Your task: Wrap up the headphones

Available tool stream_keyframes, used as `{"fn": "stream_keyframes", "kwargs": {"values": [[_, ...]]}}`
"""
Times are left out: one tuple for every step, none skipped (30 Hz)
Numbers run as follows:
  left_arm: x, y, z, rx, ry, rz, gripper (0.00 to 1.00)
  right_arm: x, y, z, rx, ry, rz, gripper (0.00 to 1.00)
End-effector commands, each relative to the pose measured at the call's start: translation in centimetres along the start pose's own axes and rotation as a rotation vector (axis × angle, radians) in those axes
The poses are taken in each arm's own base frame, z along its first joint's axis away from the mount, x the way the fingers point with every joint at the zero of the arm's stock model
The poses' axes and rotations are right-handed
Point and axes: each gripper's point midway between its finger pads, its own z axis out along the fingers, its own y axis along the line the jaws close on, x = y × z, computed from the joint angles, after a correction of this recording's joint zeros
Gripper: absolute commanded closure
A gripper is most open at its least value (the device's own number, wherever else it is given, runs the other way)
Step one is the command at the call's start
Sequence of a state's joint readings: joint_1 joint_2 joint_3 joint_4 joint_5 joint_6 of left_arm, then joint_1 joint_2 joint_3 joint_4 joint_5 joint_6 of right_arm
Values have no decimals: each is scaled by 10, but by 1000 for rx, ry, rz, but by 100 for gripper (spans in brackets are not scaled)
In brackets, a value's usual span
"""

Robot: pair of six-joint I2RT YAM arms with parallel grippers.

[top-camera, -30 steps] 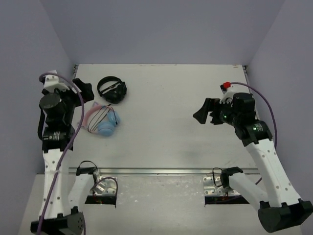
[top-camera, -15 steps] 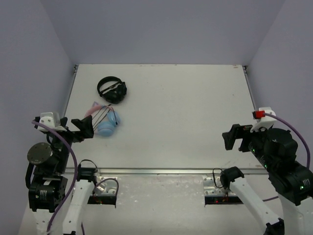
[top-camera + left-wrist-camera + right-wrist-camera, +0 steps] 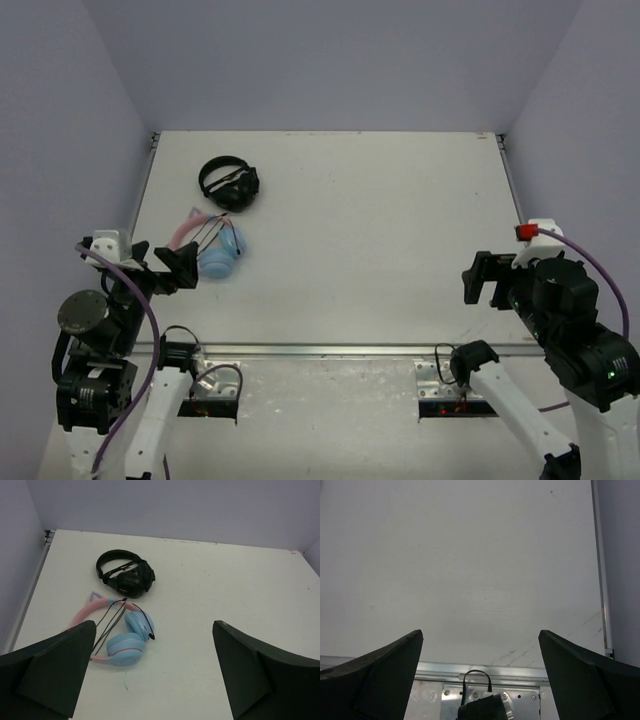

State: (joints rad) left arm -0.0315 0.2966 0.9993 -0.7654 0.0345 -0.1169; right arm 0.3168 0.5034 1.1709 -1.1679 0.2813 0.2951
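Two pairs of headphones lie on the white table (image 3: 400, 220). The black headphones (image 3: 229, 184) (image 3: 125, 575) sit towards the far left corner, folded into a compact loop. The task's pair, the blue and pink headphones (image 3: 215, 255) (image 3: 125, 642), lie just on the near side of the black headphones, close to them but not touching. They have two round light-blue cups and one thin pink band. One cat ear shows clearly on the band. Their single black cable (image 3: 112, 617) is draped loosely in several strands across the band and cups.

There are two grippers, each with two dark fingers. The left gripper (image 3: 170, 268) (image 3: 155, 672) hangs nearer the arm bases than the black headphones, beside the blue pair. Its fingers are spread wide with nothing between them. The right gripper (image 3: 485, 285) (image 3: 480, 675) is well apart from the black headphones, far to their right over the near part of the table. Its fingers are also spread wide and hold nothing.
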Motion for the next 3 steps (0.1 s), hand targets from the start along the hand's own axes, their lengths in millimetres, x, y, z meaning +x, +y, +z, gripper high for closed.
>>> {"fn": "stream_keyframes", "kwargs": {"values": [[-1,-6,7,33,22,3,0,-12,-1,7,27,-27,14,1],[-1,-6,7,29,21,3,0,-11,-1,8,26,-26,15,1],[-2,-5,7,25,16,5,0,-13,-1,9,25,-33,17,1]]}}
